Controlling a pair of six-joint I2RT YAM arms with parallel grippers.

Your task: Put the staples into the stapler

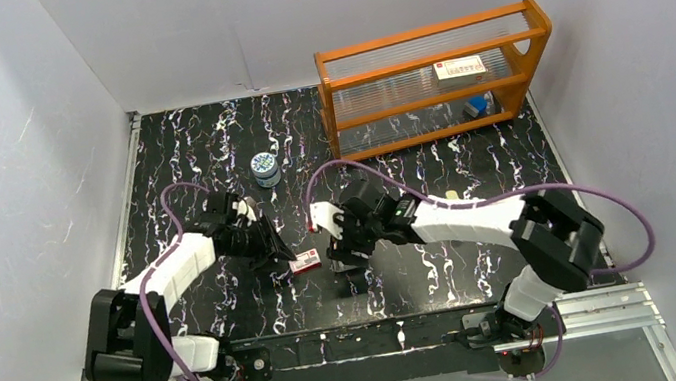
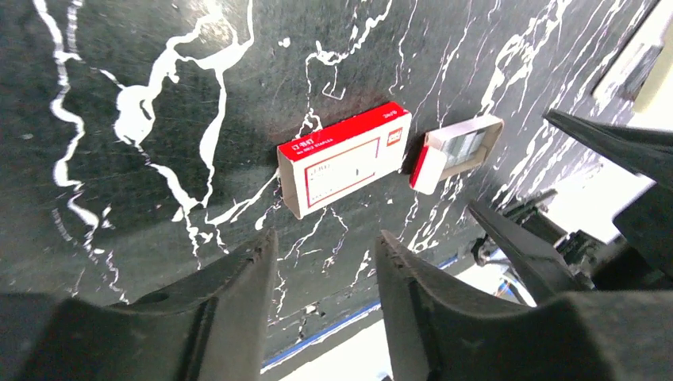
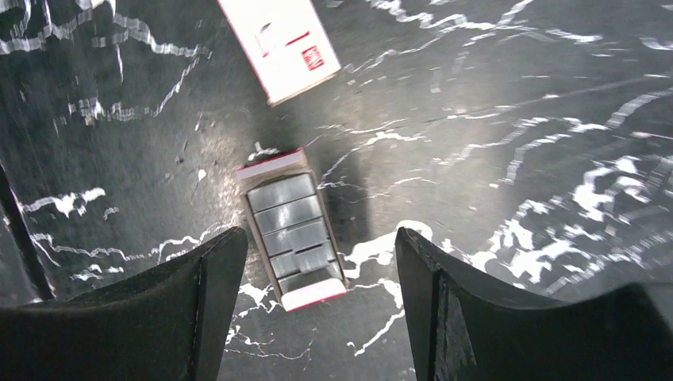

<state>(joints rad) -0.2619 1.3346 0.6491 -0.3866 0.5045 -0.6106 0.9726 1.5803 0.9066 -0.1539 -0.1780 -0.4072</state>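
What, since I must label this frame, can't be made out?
Top view: staples largely hidden under the right gripper.
Left wrist view: pale object cut off by the top-right edge, unidentifiable.
Top view: blue item on the orange shelf, too small.
Both wrist views: small print on the red-and-white box blurred.

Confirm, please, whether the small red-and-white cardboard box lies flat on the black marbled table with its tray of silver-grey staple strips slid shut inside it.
Not quite: the tray is out of the red-and-white cardboard box, lying open beside it, its silver-grey staple strips exposed; the right wrist view shows this. The box does lie flat on the black marbled table.
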